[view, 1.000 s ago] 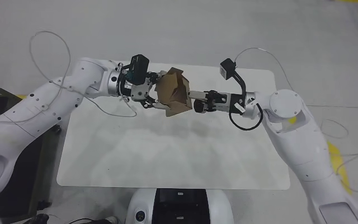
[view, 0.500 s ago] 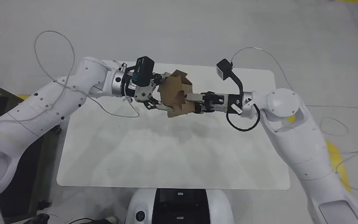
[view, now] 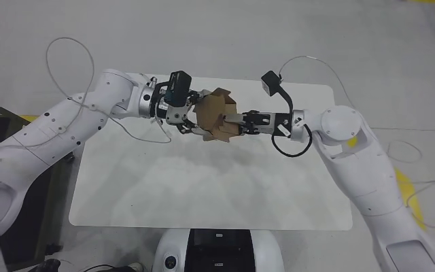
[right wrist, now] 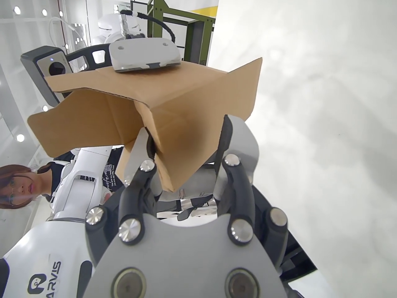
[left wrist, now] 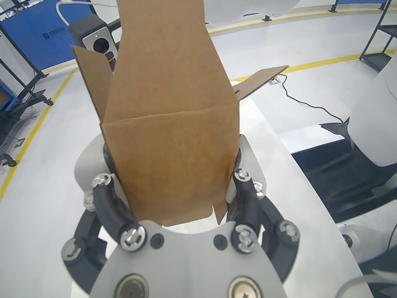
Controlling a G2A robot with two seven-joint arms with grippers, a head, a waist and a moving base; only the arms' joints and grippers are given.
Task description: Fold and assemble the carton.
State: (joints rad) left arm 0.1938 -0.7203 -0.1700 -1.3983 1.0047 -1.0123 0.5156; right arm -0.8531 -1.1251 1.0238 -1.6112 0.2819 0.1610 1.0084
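Note:
A brown carton (view: pixel 215 113) hangs partly folded above the far middle of the white table (view: pixel 204 197), held from one side. My left gripper (view: pixel 196 117) is shut on one end; in its wrist view the fingers (left wrist: pixel 243 169) clamp the carton's body (left wrist: pixel 167 100), and loose flaps stand up beyond them. My right gripper (view: pixel 232 126) is still closing around the opposite end. In the right wrist view its fingers (right wrist: pixel 143 147) stand apart on either side of a folded corner of the carton (right wrist: pixel 186 94), and the left gripper's white finger (right wrist: pixel 144 55) presses on the far panel.
Both arms meet over the table's far half, and the near half (view: pixel 204 197) is bare white surface. Thin cables loop from each arm (view: pixel 68 54) (view: pixel 319 62). Grey floor surrounds the table on all sides.
Both arms have shifted the carton slightly to the right and turned it. The right gripper has pushed closer in, and the flaps sit more tightly folded.

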